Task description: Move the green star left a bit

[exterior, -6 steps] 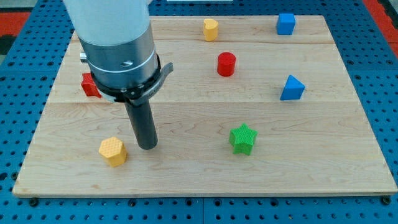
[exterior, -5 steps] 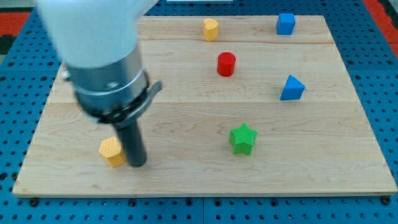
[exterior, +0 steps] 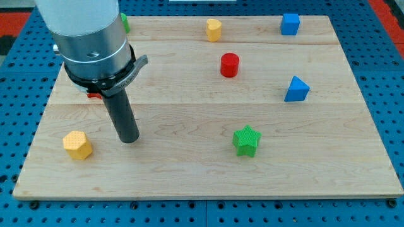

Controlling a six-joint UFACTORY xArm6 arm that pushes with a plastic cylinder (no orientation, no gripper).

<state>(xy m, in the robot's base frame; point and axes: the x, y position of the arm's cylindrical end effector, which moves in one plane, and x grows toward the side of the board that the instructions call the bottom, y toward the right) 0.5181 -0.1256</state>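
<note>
No hand is carried by the arm; the rod ends in my tip [exterior: 129, 140], which is set on the wooden worktop [exterior: 189, 176] toward the view's left. The yellow hexagonal block [exterior: 77, 145] is found just to the tip's left, apart from it. The green star [exterior: 246, 140] is placed well to the tip's right, near the view's bottom. A red cylinder [exterior: 230, 65], a blue triangular block [exterior: 297, 89], a blue cube [exterior: 290, 24] and a yellow block [exterior: 214, 29] are seen farther up. A red block [exterior: 95, 95] and a green block [exterior: 125, 23] are mostly hidden behind the arm. No containers are seen.
</note>
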